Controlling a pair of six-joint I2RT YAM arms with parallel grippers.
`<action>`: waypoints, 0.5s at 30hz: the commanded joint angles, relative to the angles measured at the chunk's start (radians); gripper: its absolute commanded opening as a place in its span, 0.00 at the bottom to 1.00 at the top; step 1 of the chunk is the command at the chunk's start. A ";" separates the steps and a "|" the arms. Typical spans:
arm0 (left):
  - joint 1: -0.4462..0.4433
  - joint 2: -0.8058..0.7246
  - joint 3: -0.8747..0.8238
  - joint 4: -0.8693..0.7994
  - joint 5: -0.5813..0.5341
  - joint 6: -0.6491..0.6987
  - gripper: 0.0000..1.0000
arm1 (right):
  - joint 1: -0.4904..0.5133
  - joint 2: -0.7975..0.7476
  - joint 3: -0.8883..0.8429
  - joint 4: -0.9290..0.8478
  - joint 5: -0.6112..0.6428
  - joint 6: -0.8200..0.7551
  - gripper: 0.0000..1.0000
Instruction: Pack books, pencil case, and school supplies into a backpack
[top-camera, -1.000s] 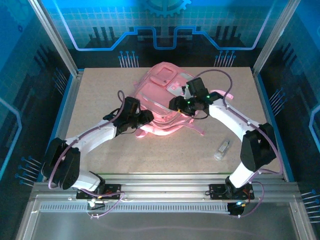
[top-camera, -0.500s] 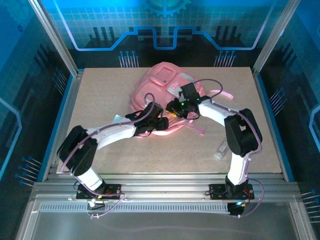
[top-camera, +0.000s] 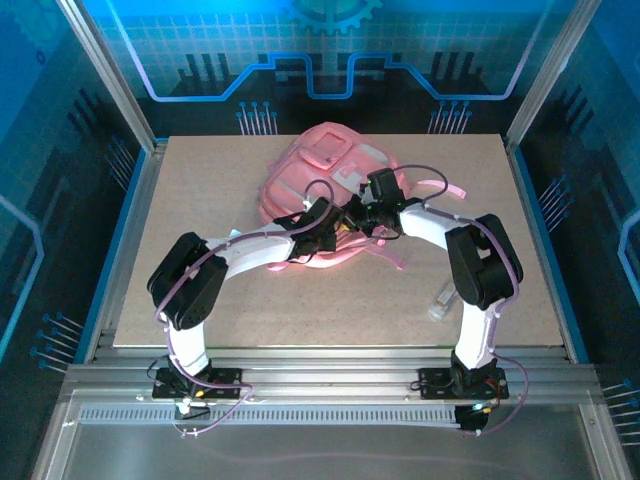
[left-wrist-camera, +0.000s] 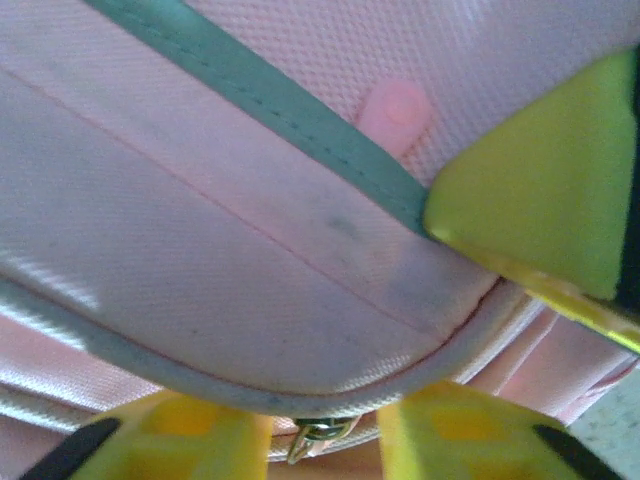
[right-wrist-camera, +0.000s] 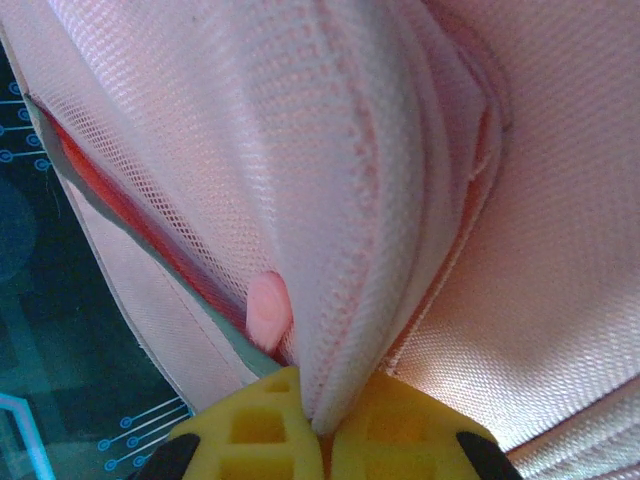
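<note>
One backpack (top-camera: 320, 158) lies at the table's far middle, and one clear oblong item (top-camera: 445, 298) sits right of it. Since a second ago both arms have closed in. The right gripper (right-wrist-camera: 320, 425) pinches a backpack fold. The left gripper (left-wrist-camera: 325, 445) has its jaws apart at the rim, grip unclear.

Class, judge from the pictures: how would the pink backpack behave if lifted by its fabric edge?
Probably floppy: the backpack bunches into a fold pinched by the right gripper, jaws shut. Likely to sag, not lift whole: it lies slumped, straps trailing.
</note>
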 joint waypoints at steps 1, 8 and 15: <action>0.004 0.042 0.050 0.005 -0.072 0.018 0.22 | -0.009 -0.030 -0.016 0.022 -0.037 -0.002 0.00; 0.022 0.005 0.044 -0.044 -0.077 0.039 0.00 | -0.027 -0.043 -0.001 -0.015 -0.035 -0.044 0.00; 0.127 -0.101 0.063 -0.222 0.154 0.217 0.00 | -0.078 -0.054 0.048 -0.179 -0.008 -0.212 0.00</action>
